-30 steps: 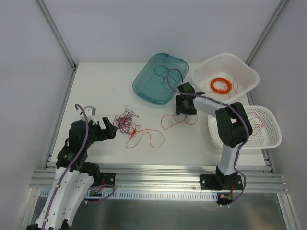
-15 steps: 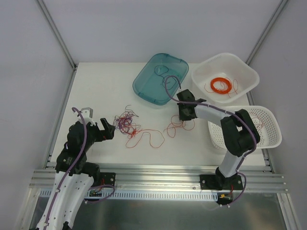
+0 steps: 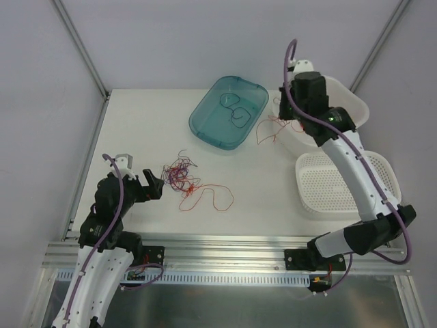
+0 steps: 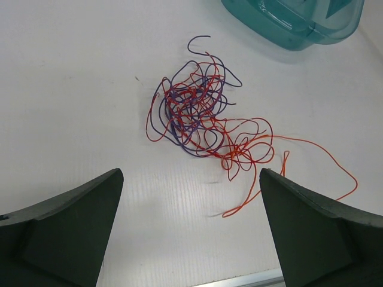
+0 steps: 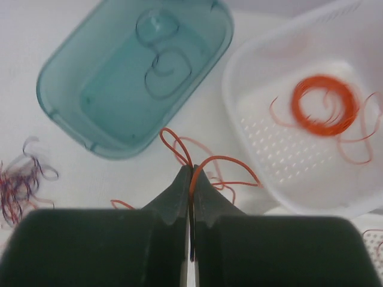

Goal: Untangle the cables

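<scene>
Top external: red wire (image 3: 266, 130) lifted off mid-table, clamped in right gripper (image 5: 191, 174), carried twd far-right basket (image 3: 360, 113). Left gripper (image 4: 188, 179) apart near cables (image 4: 191, 110). One strand judged freed.

Robotics lab cell: white wall panels (image 3: 41, 102) on aluminium struts (image 3: 80, 46) enclose the white bench (image 3: 150, 130); a slotted rail (image 3: 218, 247) lines its near edge.

Red, orange and purple cables (image 4: 191, 113); teal tray (image 3: 205, 124); white perforated basket (image 3: 321, 190); orange coil (image 5: 326, 104).
</scene>
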Controlling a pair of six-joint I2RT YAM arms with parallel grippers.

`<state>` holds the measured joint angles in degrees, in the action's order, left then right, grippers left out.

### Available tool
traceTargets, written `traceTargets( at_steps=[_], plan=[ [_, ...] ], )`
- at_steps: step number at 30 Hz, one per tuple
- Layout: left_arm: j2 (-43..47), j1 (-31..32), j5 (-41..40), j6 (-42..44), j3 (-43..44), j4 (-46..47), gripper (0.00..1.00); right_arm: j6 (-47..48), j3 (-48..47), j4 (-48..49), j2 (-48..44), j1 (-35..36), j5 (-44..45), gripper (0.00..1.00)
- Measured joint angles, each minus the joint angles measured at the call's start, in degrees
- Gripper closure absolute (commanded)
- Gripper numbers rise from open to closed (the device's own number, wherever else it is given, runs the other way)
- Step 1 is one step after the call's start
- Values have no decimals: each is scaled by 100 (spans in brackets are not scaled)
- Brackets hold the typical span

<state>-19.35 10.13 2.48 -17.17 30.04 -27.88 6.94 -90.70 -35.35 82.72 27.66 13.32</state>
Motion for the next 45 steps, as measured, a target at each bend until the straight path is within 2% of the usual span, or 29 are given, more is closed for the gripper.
traceTargets(
  at_steps=[5,9,16,21,23,24,25,26,27,31,33,37,45],
  plan=[
    [107,2,33,31,0,2,1,439,-1733,-210,50,-697,87,99],
    [116,0,46,33,0,2,1,728,-2511,-33,181,-1123,155,99],
    [136,0,50,33,0,2,1,894,-2769,562,946,-1853,74,99],
    [138,0,50,26,0,4,1,807,-2409,909,1622,-2304,20,99],
    [136,2,52,24,0,4,1,721,-2181,966,1888,-2437,17,90],
    [133,2,52,24,0,4,1,667,-2142,955,2052,-2496,15,80],
    [131,2,50,24,0,4,1,581,-2144,931,2238,-2544,-11,64],
    [122,0,52,24,0,4,1,487,-2164,879,2433,-2590,-79,57],
    [114,2,52,24,0,7,1,407,-2234,743,2638,-2623,-142,45],
    [96,2,52,22,0,11,1,136,-2378,238,3206,-2686,-391,26],
    [79,2,52,22,0,13,1,7,-2341,-39,3246,-2688,-509,21],
    [-13,0,52,20,0,13,1,-170,-2162,-330,2992,-2688,-636,19],
    [-173,2,181,11,0,15,1,-284,-824,-452,1497,-2398,-1123,19]
  ],
)
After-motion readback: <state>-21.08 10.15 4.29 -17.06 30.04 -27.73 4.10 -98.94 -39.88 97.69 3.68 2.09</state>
